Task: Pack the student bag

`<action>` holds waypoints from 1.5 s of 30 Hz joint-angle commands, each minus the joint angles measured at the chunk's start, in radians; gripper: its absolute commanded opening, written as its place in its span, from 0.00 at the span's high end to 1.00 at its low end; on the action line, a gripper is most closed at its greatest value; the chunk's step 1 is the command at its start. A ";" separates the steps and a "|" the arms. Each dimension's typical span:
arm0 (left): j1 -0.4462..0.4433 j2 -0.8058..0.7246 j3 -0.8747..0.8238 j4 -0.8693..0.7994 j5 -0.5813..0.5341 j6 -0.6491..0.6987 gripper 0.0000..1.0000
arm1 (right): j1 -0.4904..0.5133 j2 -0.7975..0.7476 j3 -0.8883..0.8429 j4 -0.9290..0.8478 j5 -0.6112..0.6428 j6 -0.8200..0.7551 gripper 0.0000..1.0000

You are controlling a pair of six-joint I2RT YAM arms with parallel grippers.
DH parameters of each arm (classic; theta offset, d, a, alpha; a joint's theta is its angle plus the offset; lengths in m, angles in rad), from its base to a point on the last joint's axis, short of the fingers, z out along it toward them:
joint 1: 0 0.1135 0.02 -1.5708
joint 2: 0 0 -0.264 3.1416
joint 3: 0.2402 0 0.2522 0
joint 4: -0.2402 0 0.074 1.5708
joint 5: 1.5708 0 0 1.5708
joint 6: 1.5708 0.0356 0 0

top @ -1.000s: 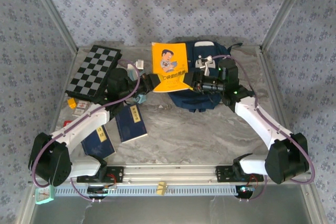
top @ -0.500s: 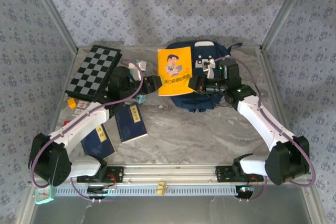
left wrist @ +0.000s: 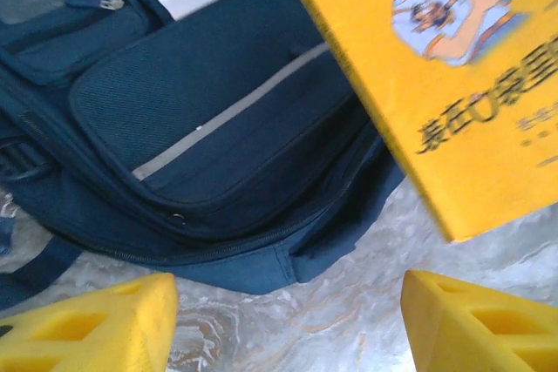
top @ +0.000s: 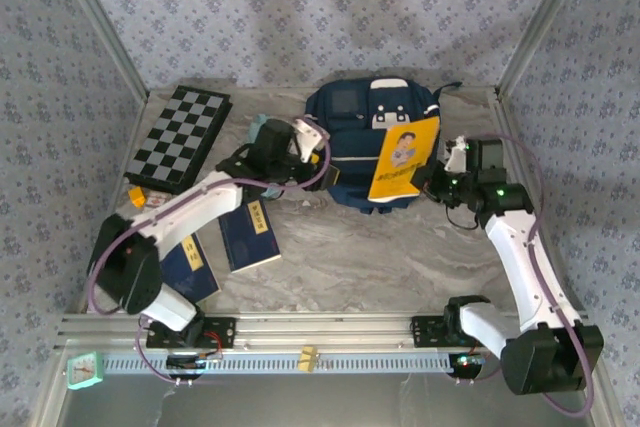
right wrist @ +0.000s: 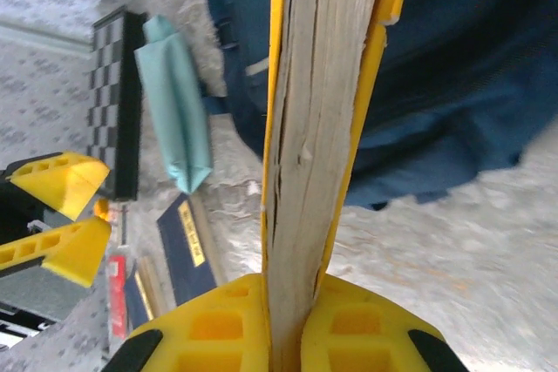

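The bench (top: pixel 400 257) has a grey-white marbled top. It is closed in on three sides by walls covered in a pale blue-grey flowered pattern, with bare metal posts slanting up at the corners. A slotted metal rail (top: pixel 320 332) runs along the near edge, where both arms are bolted.

The student bag (top: pixel 350 127) lies at the far middle of the bench, front pockets up, its white patch toward the back wall. The right fingers (right wrist: pixel 200 328) are clamped on a yellow paperback (top: pixel 403 157), pinching it across its page edge. The book is tilted over the bag's right front, and whether it touches the fabric cannot be told. The left fingers (left wrist: pixel 96 328) are spread wide with nothing between them. They hover above bare marble just beside the bag's lower seam, and the wrist view looks up along a pocket with a grey stripe.

A chessboard (top: pixel 180 135) lies at the far left. A teal pouch (right wrist: pixel 179 111) rests between it and the bag. Two navy booklets (top: pixel 250 234) with yellow labels lie flat on the left half, near the left arm.
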 commanded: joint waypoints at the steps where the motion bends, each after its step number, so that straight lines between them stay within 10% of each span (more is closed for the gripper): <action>1: -0.006 0.100 0.105 -0.057 -0.006 0.184 0.31 | -0.057 -0.054 -0.011 -0.057 0.038 -0.035 1.00; 17: -0.138 0.552 0.587 -0.294 -0.076 0.470 0.26 | -0.260 -0.103 -0.033 -0.105 0.001 -0.020 1.00; 33: -0.139 0.719 0.836 -0.424 -0.034 0.405 0.74 | -0.318 -0.122 -0.045 -0.114 -0.046 -0.033 1.00; 45: -0.152 0.761 0.883 -0.482 0.023 0.388 0.71 | -0.328 -0.129 -0.053 -0.114 -0.064 -0.040 1.00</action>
